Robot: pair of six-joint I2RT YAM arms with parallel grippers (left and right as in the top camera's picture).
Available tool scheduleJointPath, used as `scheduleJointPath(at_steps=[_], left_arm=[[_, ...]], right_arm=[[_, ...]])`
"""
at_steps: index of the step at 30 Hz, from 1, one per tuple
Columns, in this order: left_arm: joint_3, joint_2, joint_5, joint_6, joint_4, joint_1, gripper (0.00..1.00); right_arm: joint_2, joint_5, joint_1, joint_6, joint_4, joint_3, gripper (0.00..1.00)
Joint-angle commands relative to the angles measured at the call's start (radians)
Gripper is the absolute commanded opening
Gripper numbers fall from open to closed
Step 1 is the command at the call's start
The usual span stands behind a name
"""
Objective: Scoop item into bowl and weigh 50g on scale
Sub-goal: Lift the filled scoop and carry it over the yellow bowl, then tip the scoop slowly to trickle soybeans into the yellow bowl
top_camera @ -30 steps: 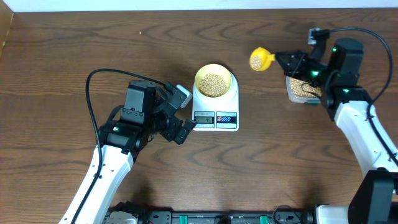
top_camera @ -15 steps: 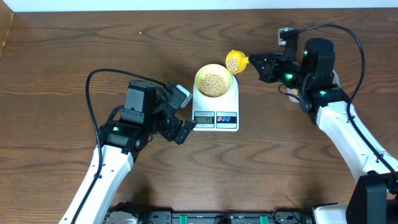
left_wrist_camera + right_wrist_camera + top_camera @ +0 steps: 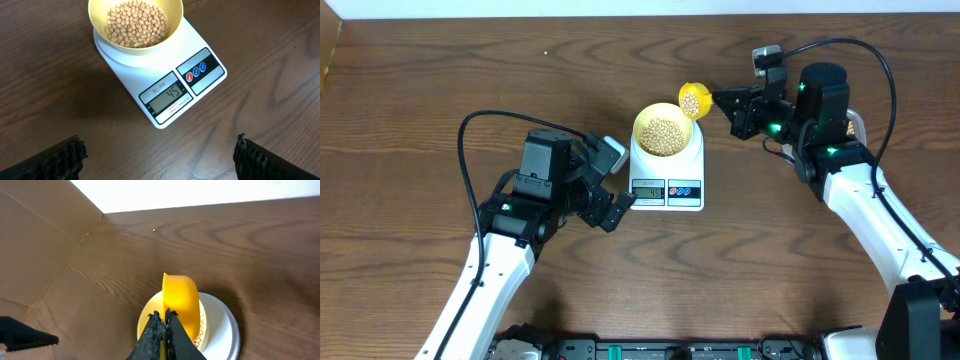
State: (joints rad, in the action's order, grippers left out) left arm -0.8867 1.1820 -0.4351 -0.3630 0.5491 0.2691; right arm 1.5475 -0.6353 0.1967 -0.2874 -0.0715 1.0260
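The pale yellow-green bowl (image 3: 665,130) (image 3: 135,22) holds tan beans (image 3: 136,21) and stands on the white scale (image 3: 667,165) (image 3: 165,85), whose display reads 45. My right gripper (image 3: 730,108) (image 3: 164,317) is shut on the handle of the bright yellow scoop (image 3: 694,98) (image 3: 181,302), which holds beans and hangs over the bowl's far right rim. In the right wrist view the scoop covers most of the bowl (image 3: 150,315). My left gripper (image 3: 617,190) is open and empty, just left of the scale's front.
The clear tub (image 3: 858,125) is mostly hidden behind the right arm at the far right. A cardboard wall (image 3: 35,255) stands at the table's left end. Cables loop over both arms.
My right gripper has carried the loaded scoop leftward from near the tub to over the bowl's rim. The left arm has not moved.
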Motion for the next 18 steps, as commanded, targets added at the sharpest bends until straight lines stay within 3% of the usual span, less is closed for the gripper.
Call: scheduleJointPath(at_steps=[1,18], left_arm=[[0.001,0.002,0.006,0.006,-0.002,-0.004,0.97],[0.001,0.002,0.006,0.006,-0.002,-0.004,0.97]], right_arm=[[0.009,0.001,0.014,0.088,-0.003,0.000,0.01],[0.009,0.001,0.061,0.172,-0.003,0.000,0.01]])
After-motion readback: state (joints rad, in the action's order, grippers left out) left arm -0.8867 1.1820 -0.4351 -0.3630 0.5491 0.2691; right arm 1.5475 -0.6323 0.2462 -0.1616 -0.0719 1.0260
